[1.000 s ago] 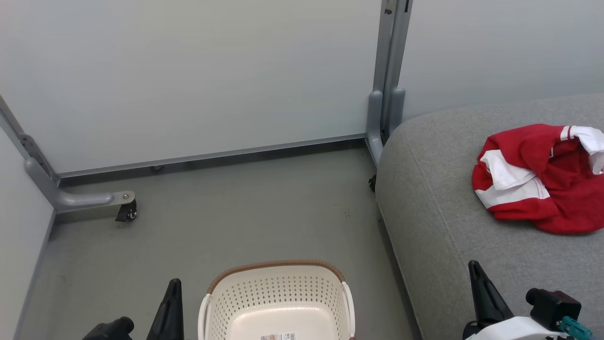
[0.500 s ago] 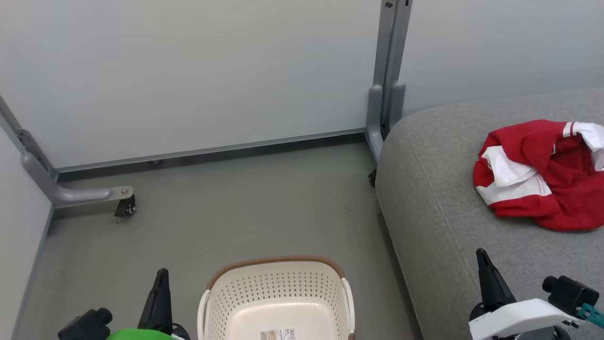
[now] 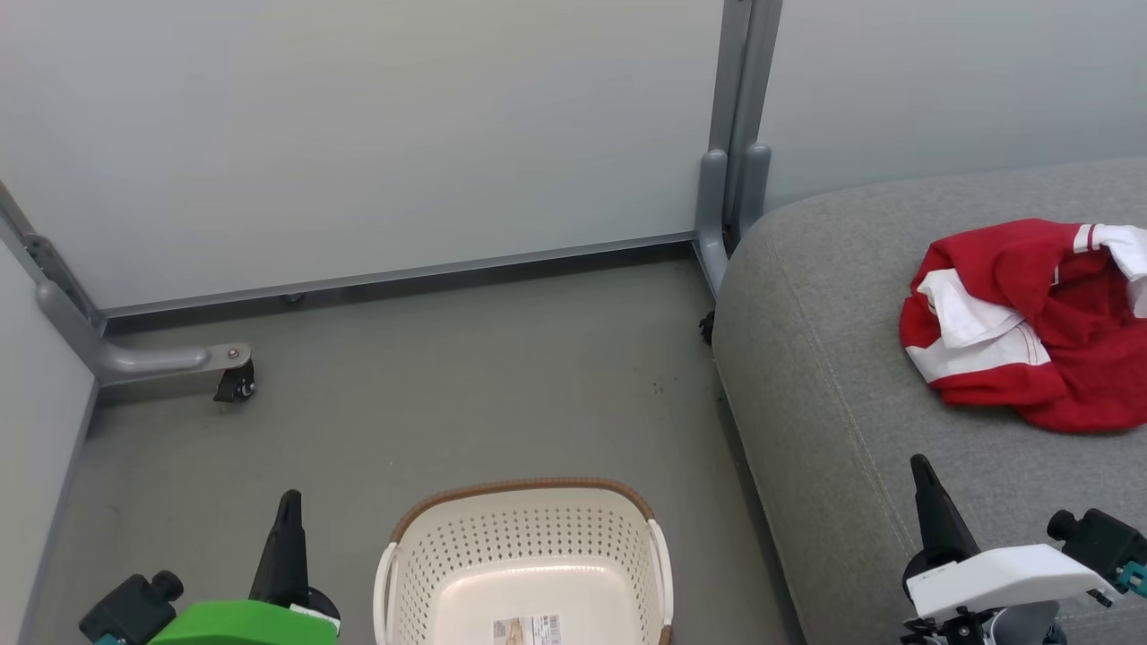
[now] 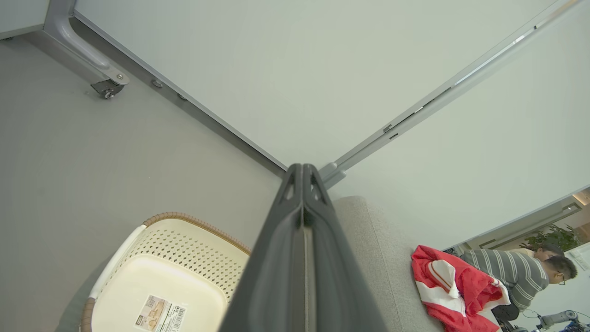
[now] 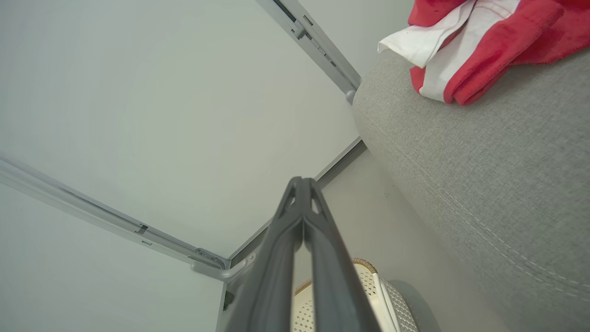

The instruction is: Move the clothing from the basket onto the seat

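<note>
The clothing lies in a crumpled red-and-white heap on the right part of the seat. It is well apart from the basket, which stands on the floor beside the seat's edge. What shows of the basket's inside holds a paper label and no fabric.

Over the last second the heap has kept its shape and place on the cushion. The whole head view has slid a little, so the camera moved. Both hands have spread slightly outward from the basket, with more forearm showing. The left hand and the right hand each have their fingers pressed together on nothing. I judge the transfer not yet done.

The heap has no clear pointing end. Its longer spread runs across the seat, with the white panel toward the basket side.
</note>
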Tool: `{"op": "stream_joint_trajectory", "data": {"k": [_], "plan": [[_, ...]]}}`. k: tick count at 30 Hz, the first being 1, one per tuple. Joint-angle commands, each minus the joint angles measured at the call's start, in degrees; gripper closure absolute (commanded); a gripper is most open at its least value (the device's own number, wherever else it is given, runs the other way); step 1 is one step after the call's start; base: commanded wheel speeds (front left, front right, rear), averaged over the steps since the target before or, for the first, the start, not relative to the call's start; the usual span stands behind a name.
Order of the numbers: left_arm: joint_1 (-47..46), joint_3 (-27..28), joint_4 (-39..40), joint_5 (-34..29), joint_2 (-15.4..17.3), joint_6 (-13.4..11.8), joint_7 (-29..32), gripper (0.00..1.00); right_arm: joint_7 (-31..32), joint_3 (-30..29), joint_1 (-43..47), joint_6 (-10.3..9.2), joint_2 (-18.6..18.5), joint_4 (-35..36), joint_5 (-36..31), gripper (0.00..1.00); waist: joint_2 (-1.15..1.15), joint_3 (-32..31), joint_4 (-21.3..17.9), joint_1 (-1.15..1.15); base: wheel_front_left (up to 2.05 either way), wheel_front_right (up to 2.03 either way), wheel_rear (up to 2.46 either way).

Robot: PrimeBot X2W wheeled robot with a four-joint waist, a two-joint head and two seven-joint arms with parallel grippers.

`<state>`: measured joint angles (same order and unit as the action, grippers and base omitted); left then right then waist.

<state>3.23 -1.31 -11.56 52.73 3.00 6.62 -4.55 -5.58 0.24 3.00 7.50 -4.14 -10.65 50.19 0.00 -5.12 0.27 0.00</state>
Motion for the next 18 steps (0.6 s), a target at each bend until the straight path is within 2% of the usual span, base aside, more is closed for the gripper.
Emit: {"op": "stream_joint_trajectory", "data": {"k": [1, 18], "plan": [[-2.1, 0.6, 0.4, 1.8, 0.5, 0.3, 0.4, 1.0, 0.3, -0.4, -1.5, 0.01, -0.3, 0.3, 2.0, 1.0, 0.0, 0.1, 0.0, 0.0, 0.0, 0.0, 0.0], [-4.3, 2.5, -0.4, 12.7, 0.6, 0.5, 3.3, 1.0, 3.1, -1.5, -3.8, 0.02, -0.4, -0.7, 13.9, 1.0, 0.0, 1.2, -0.1, 0.0, 0.0, 0.0, 0.0]]}}
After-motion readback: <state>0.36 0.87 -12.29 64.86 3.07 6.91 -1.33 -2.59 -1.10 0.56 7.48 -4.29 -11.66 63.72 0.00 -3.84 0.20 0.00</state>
